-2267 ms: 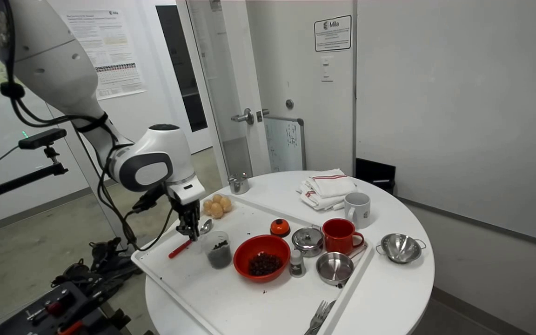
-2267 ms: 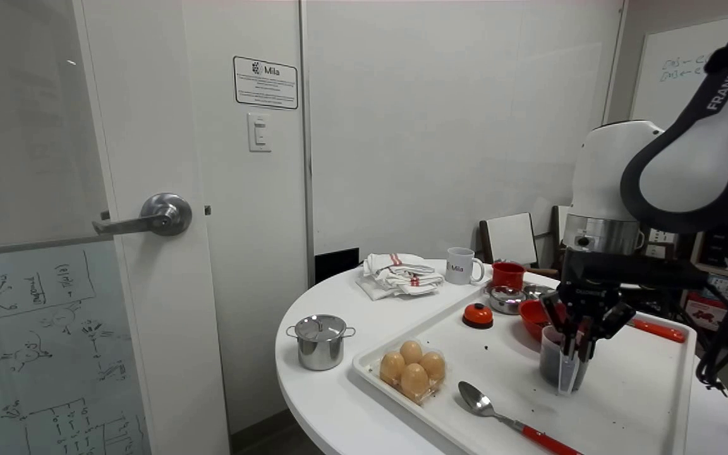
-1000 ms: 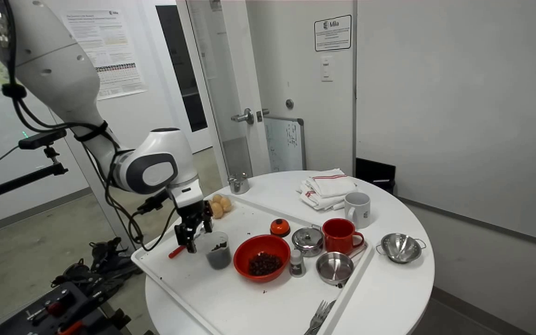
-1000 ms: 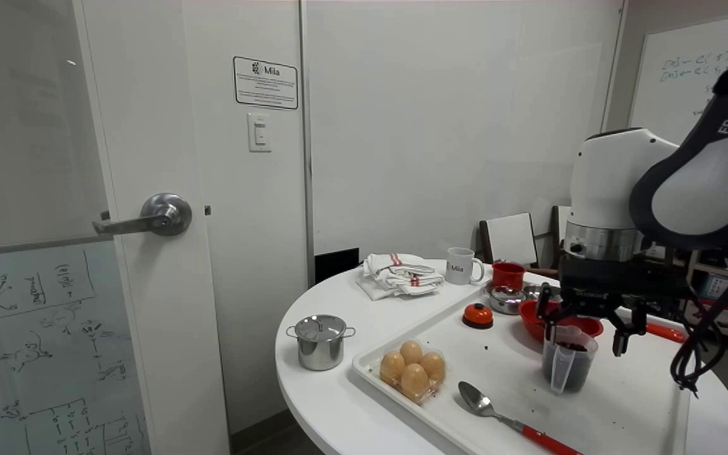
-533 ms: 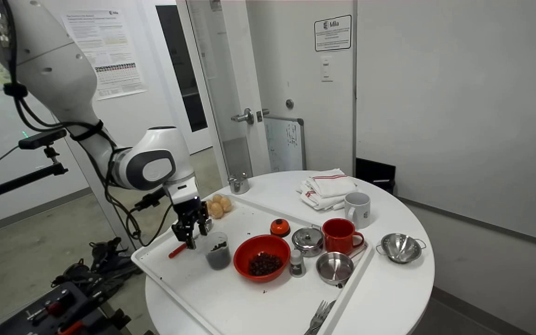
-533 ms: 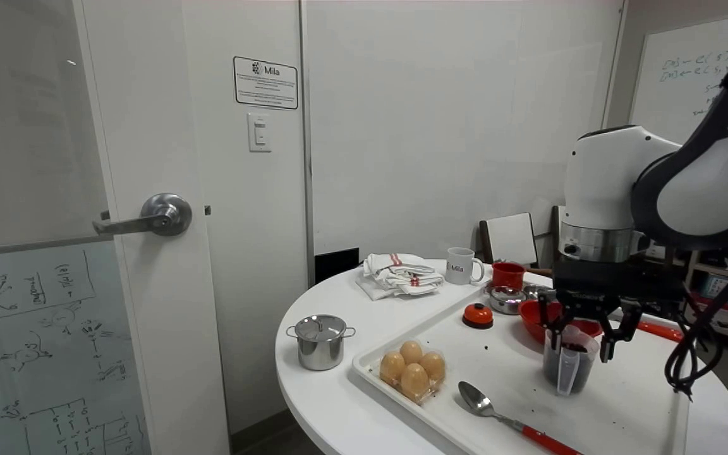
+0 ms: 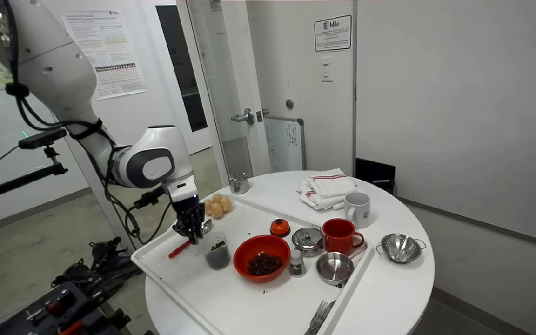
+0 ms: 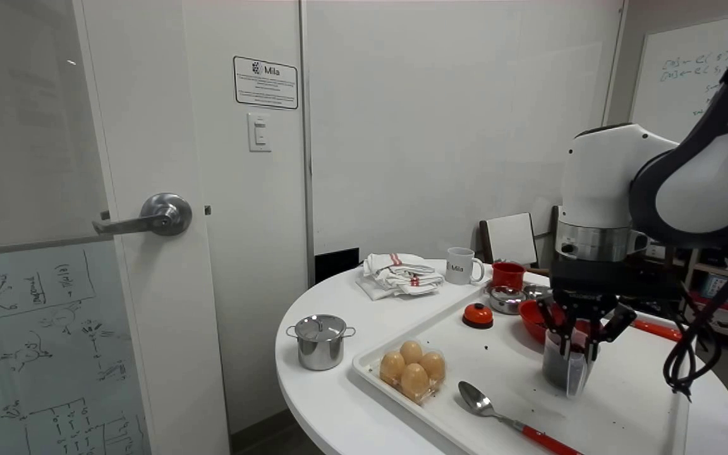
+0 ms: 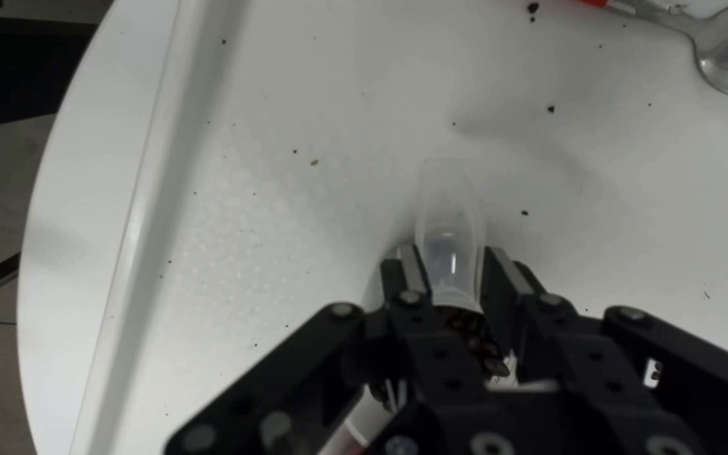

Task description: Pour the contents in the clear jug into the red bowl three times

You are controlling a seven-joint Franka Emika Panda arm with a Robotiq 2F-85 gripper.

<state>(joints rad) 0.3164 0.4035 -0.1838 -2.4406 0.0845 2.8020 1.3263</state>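
The clear jug (image 7: 217, 258) stands upright on the tray, left of the red bowl in an exterior view. It also shows in an exterior view (image 8: 557, 370), with its handle toward the camera. It holds dark bean-like pieces. My gripper (image 8: 578, 354) is closed around the jug's handle (image 9: 447, 215), one finger on each side. In the wrist view the gripper (image 9: 455, 259) fits closely against the handle and hides most of the jug's body. The red bowl (image 7: 248, 253) stands close beside the jug with dark pieces inside. The red bowl (image 8: 530, 321) is partly hidden there.
The white tray (image 7: 179, 298) has a raised rim. A spoon (image 8: 497, 414) lies near the jug; eggs (image 8: 414, 379) sit at a tray corner. A salt shaker (image 7: 297, 265), steel pot (image 7: 308, 242), pan (image 7: 334, 267) and red mug (image 7: 340, 236) stand beyond the bowl.
The gripper opened off the jug's handle, then came back to it and closed around it. The handle has turned slightly to the right in an exterior view. The bowl has not moved.
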